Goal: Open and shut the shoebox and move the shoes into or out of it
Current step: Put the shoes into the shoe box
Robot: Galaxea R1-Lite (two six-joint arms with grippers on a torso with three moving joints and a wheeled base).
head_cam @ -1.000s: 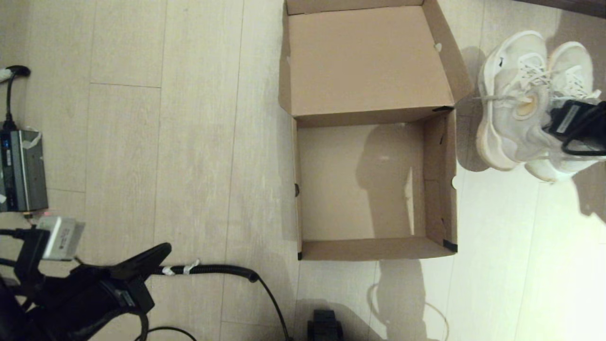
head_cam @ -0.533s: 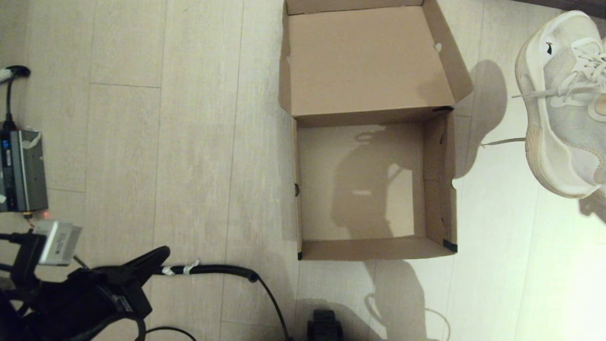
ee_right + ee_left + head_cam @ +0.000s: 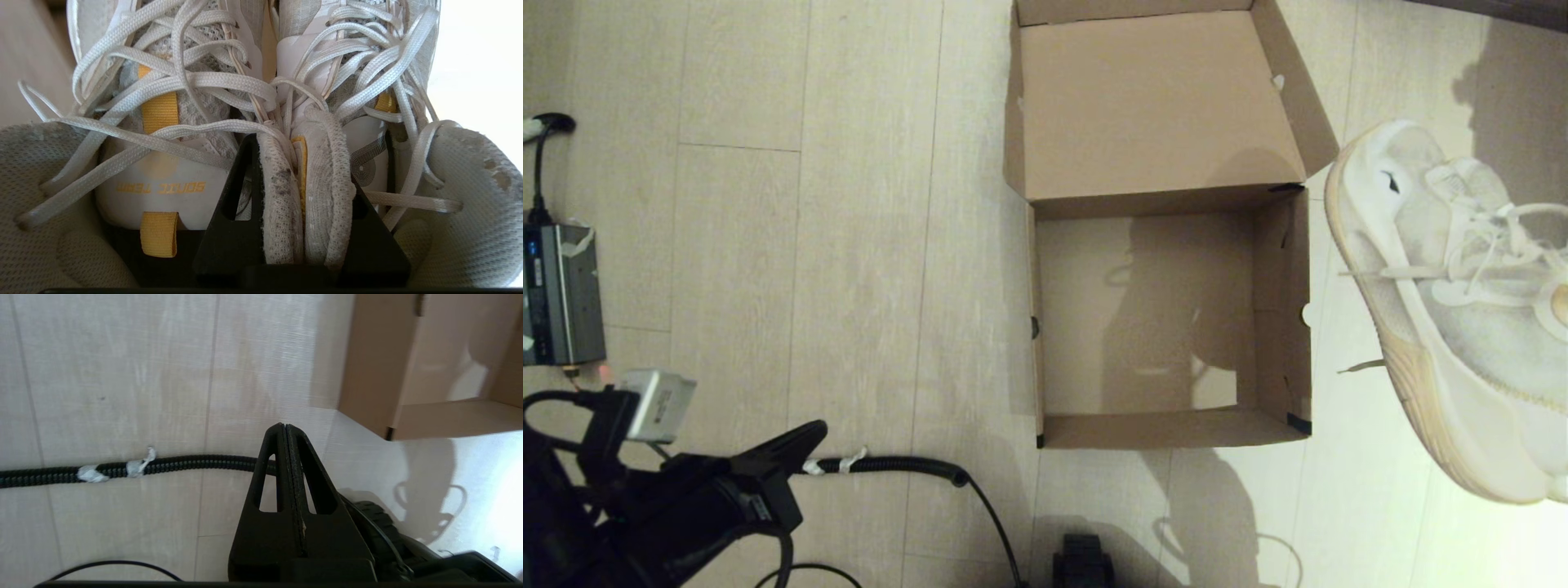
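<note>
The right gripper (image 3: 300,212) pinched both shoes' (image 3: 1454,310) inner collars together, at 3 o'clock of the open shoebox (image 3: 1168,318), partly cut off. The left gripper (image 3: 286,433), pressed together, sat at 8 o'clock.

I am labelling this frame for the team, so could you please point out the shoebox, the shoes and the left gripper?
shoebox (image 3: 1160,429): head view, on its near wall.
shoes (image 3: 1462,327): head view, on the mesh upper of the visible shoe.
left gripper (image 3: 285,426): left wrist view, on the tip where the shut fingers meet.
</note>
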